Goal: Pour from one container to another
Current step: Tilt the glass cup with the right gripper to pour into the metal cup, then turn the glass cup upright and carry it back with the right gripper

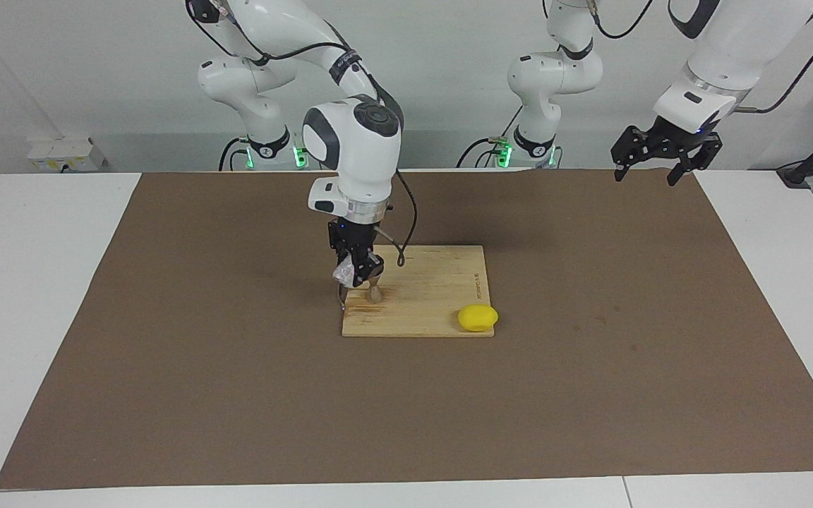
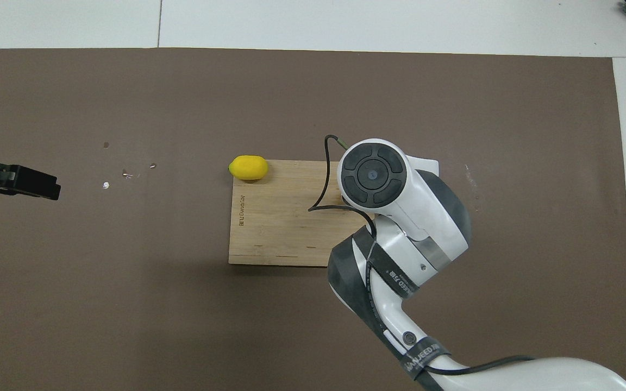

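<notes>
Right hand (image 1: 354, 276): closed on the small clear cylindrical cup (image 1: 342, 272), holding it tilted in the air over the wooden board's corner toward the right arm's end of the worktop, just beside and above the jigger. In the overhead view the arm's white wrist covers the hand.
Left hand (image 1: 655, 161): wide open and holding nothing; it hangs in the air over the brown mat's corner at the left arm's end of the worktop, where that arm waits. Only its dark tip (image 2: 22, 182) enters the overhead view.
Small clear cylindrical cup: gripped between the right hand's fingers, leaning, clear of the board. Whether anything is in it or coming out of it cannot be told.
Small silvery hourglass-shaped metal jigger (image 1: 374, 291): upright on the board near the corner toward the right arm's end, right below the tilted cup; hidden by the arm in the overhead view.
Light wooden cutting board (image 1: 435, 296): flat on the mat about mid-worktop.
Yellow lemon (image 1: 478, 317): on the board's corner farther from the robots, toward the left arm's end, partly overhanging the edge, well apart from the jigger.
Brown mat (image 1: 237, 395): covers most of the white worktop (image 1: 32, 282).
</notes>
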`<state>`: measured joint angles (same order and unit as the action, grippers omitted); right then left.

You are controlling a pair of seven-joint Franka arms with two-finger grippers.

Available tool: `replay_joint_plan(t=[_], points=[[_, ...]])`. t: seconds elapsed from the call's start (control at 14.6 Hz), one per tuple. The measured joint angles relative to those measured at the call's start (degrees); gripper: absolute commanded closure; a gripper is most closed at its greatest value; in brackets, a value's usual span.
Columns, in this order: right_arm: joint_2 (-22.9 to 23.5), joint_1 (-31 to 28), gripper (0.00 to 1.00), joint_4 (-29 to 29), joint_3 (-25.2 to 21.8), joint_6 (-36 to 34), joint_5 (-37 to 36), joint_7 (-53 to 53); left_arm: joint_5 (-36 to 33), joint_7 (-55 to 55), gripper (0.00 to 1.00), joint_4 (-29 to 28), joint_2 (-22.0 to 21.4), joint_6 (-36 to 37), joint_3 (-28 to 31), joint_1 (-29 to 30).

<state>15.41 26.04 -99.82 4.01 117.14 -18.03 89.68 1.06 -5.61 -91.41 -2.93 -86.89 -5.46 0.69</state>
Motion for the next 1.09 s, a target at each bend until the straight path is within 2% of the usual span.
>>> replay_joint_plan(t=[0.41, 0.82, 1.09], points=[[0.0, -0.3, 1.0, 0.0, -0.1, 0.0, 1.9, 0.1, 0.0, 0.0, 0.0, 0.0, 0.0, 0.0, 0.0, 0.0], [0.0, -3.1, 1.0, 0.7, -0.3, 0.0, 10.3, 0.1, 0.0, 0.0, 0.0, 0.0, 0.0, 0.0, 0.0, 0.0], [0.0, -7.3, 1.0, 0.6, -0.4, -0.1, 20.4, -1.1, 0.0, 0.0, 0.0, 0.0, 0.0, 0.0, 0.0, 0.0]])
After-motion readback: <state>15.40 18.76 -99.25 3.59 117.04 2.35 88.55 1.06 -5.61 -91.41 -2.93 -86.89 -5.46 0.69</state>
